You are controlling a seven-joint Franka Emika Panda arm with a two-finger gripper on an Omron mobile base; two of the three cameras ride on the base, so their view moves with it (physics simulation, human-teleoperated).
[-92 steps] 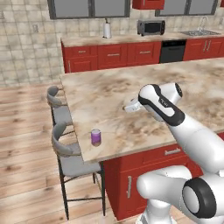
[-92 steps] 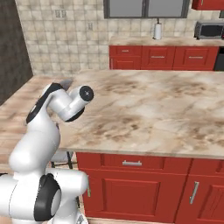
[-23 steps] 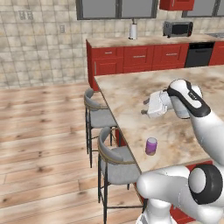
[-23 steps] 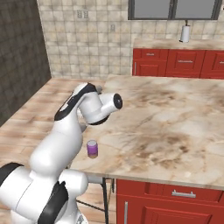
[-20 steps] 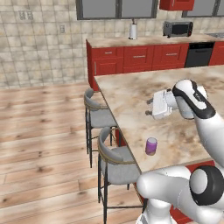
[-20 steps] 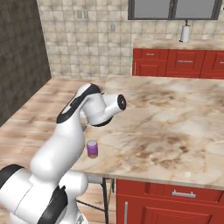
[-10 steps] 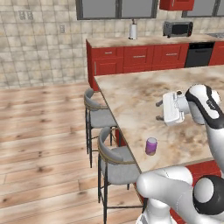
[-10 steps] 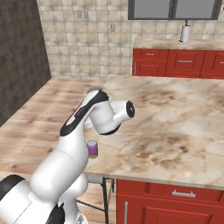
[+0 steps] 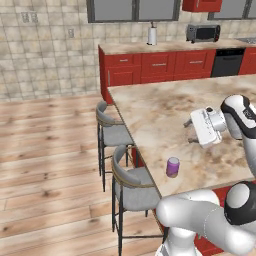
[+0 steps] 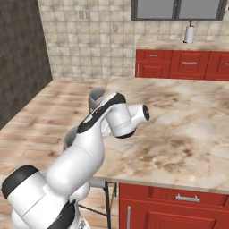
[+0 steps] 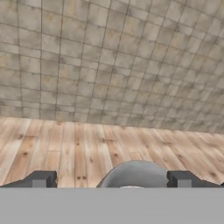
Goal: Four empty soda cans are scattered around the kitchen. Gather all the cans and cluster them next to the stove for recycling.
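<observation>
claw: our claw (image 9: 190, 132) is wide open and holds nothing. it hangs above the table (image 9: 150, 120), pointing out toward the stools.
soda can: we see 1 purple soda can (image 9: 172, 167) standing up near the table's front edge, well apart from our claw.
stools: 2 grey stools (image 9: 131, 187) sit beside the table.
hand view: a grey stool back (image 11: 133, 174) shows between our finger tips (image 11: 40, 179).
</observation>
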